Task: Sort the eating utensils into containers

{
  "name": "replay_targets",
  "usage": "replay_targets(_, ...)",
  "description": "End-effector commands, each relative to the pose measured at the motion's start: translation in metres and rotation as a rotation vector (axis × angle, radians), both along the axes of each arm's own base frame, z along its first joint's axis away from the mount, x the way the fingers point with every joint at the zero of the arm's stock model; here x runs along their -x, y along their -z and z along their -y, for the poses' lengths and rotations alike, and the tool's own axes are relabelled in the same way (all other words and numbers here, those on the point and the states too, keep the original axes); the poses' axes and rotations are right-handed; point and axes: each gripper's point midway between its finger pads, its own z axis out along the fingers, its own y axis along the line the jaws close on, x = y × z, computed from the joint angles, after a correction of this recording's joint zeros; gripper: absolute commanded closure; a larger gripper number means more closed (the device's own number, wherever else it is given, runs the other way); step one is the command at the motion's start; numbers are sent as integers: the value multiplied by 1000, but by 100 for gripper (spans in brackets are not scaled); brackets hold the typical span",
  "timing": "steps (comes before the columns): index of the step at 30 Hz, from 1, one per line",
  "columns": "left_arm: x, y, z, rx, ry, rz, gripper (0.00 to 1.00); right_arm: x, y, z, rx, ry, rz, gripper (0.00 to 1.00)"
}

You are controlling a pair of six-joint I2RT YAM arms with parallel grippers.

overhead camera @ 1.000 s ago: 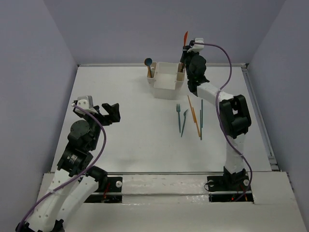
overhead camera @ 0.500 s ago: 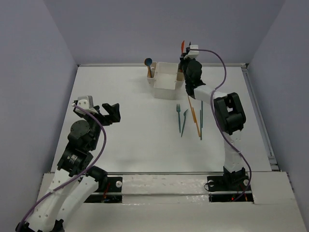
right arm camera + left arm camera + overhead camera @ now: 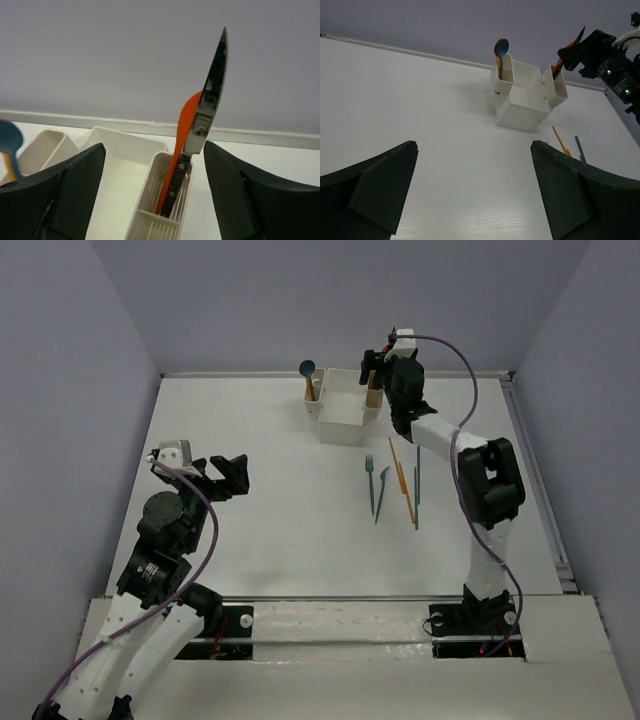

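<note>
Bearing a white caddy (image 3: 341, 429), the white table (image 3: 270, 495) meets plain lavender-grey walls (image 3: 300, 300).

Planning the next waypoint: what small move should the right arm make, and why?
Probably lift the right end effector up and back from the caddy. Its jaws stand open, touching neither the orange knife nor the steel-bladed knife standing in the narrow compartment, and the teal fork and orange chopstick lie unsorted.

A white table (image 3: 280, 510) stands enclosed by plain lavender-grey walls (image 3: 300, 300) on three sides.
</note>
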Motion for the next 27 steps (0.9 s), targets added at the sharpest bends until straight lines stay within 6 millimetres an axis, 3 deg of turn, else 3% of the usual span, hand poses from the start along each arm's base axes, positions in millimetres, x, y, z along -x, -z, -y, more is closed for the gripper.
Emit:
replay_targets(1,5,-20,-1,33,13,75,1,38,-60,3,-89,-54,-14,13)
replay_targets(4,10,-26,-1,47,27,99,1,64,-67,8,-110,-65,-78,11)
replay_targets(5,12,-27,0,51,30,101,1,75,-48,11,-95,-61,-147,11)
replay_targets(6,13,-27,1,53,38,104,1,83,-44,14,-96,-58,-172,10)
replay_targets(7,13,-27,1,53,39,104,1,96,-56,18,-119,-59,-168,11)
replay_targets(8,13,-27,1,55,40,104,1,110,-30,21,-106,-60,-247,12)
replay_targets(10,14,-27,-1,56,33,105,1,129,-17,25,-124,-59,-313,14)
replay_targets(11,14,-28,-1,59,30,109,1,142,-20,28,-134,-62,-326,18)
replay_targets(12,14,-28,-2,58,26,106,1,161,10,28,-112,-60,-436,21)
replay_targets(13,14,-27,-2,58,24,105,1,171,20,29,-117,-63,-485,24)
replay_targets(18,10,-23,1,54,32,86,1,229,83,22,-72,-99,-733,49)
replay_targets(19,9,-21,1,53,31,78,1,235,89,20,-71,-101,-756,56)
replay_targets(22,8,-20,2,52,29,73,1,253,108,4,-31,-138,-813,58)
replay_targets(27,9,-20,1,51,30,74,1,261,135,-16,74,-138,-889,59)
